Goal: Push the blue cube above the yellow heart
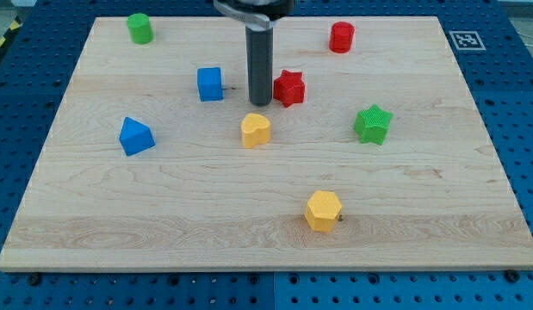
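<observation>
The blue cube (210, 83) sits left of centre on the wooden board (163, 198). The yellow heart (256, 130) lies below and to the right of it. My tip (260, 103) rests on the board between the blue cube and a red star (289, 88), just above the yellow heart. The tip stands a short gap to the right of the cube and does not touch it.
A blue wedge-shaped block (136, 136) lies at the left. A green cylinder (140, 27) is at the top left, a red cylinder (341, 37) at the top right. A green star (373, 124) is at the right, a yellow hexagon (323, 211) at the bottom.
</observation>
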You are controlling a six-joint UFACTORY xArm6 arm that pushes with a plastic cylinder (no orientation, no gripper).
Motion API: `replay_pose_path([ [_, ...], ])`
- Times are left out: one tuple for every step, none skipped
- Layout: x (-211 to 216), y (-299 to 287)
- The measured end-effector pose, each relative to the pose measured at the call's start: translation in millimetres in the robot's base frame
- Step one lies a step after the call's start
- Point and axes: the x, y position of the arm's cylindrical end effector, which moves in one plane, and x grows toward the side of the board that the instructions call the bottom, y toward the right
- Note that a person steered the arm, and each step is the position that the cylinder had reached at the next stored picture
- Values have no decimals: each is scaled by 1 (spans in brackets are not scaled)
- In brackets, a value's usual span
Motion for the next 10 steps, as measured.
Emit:
replay_pose_path([
  [22, -17],
  [24, -61],
  [16, -91],
  [2, -81],
  [-18, -82],
  [-27, -87],
  [-38, -94],
  [-55, -94],
  [-75, -92],
  [-88, -79],
])
